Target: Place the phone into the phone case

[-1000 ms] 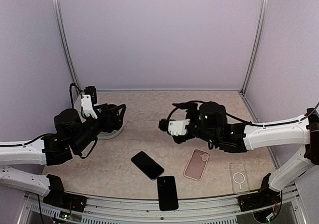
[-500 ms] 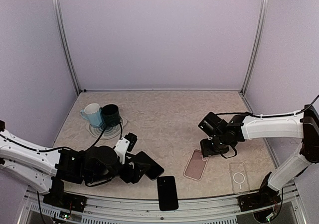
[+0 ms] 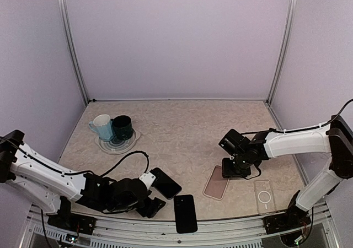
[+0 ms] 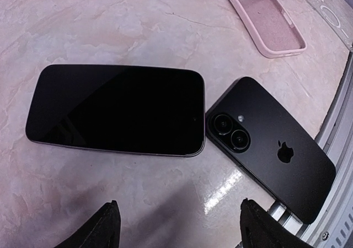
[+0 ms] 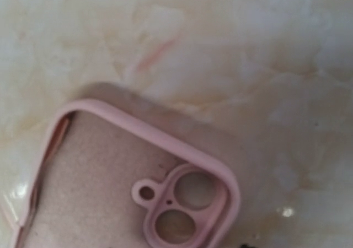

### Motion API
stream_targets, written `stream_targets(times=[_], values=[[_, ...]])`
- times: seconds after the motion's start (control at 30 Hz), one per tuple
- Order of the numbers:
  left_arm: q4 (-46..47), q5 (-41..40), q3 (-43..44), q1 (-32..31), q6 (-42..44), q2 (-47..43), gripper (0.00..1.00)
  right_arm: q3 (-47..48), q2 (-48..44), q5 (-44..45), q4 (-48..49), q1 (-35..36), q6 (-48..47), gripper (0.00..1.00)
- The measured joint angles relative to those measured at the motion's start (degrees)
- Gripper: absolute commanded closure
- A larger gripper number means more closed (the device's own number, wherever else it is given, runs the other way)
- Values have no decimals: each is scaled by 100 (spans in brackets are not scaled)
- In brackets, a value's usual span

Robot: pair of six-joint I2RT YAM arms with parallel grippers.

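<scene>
Two black phones lie near the table's front edge. One is screen up (image 3: 164, 183) (image 4: 116, 109), the other back up with its twin lenses showing (image 3: 185, 213) (image 4: 270, 149), and their corners nearly touch. My left gripper (image 3: 153, 205) (image 4: 179, 228) hovers low just short of them, open, with bare table between its fingertips (image 4: 107, 226). A pink phone case (image 3: 216, 183) (image 5: 110, 193) lies hollow side up to the right. My right gripper (image 3: 231, 171) is down at the case's camera-hole end. Its fingers are almost wholly out of the right wrist view, so how they stand does not show.
A clear phone case (image 3: 264, 197) (image 4: 325, 5) lies right of the pink one, near the front right corner. A pale blue mug (image 3: 101, 127) and a dark green mug (image 3: 122, 128) stand on a round mat (image 3: 117, 143) at the back left. The metal front rail (image 3: 220, 226) runs under the near end of the back-up phone.
My left arm swung from the mugs down to the front, beside the phones. My right arm moved from the table's middle down onto the pink case's far end.
</scene>
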Motion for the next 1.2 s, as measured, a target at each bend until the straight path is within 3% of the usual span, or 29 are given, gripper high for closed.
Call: stream_targets(times=[0.1,0.17,0.37,0.5,0.9,0.93,0.97,1.1,1.2], values=[[63,33,-11,0,7,4,26,0,96,-31,44,-9,-13,75],[96,-9,-31,0,7,-17,25,0,153,-105,79,-35,-114,80],[-48,-474,-125,0,0,-463,22,52,234,-251,-11,-245,-385,82],[-63,-761,-249,2,26,-975,21,638,702,-59,-380,-337,-815,87],[-46,-1257,-291,72,153,-1405,19,2369,2079,708,-26,-1025,-3108,88],[-46,-1272,-291,83,160,-1405,19,2535,2142,745,-42,-1040,-3279,85],[-50,-1283,-291,94,168,-1405,19,2660,2177,752,-46,-1043,-3357,75],[-48,-1362,-291,131,175,-1425,17,3176,2146,857,-186,-901,-3558,4],[-13,-1473,-291,264,173,-1506,15,3447,1893,1016,-551,-415,-3206,1]])
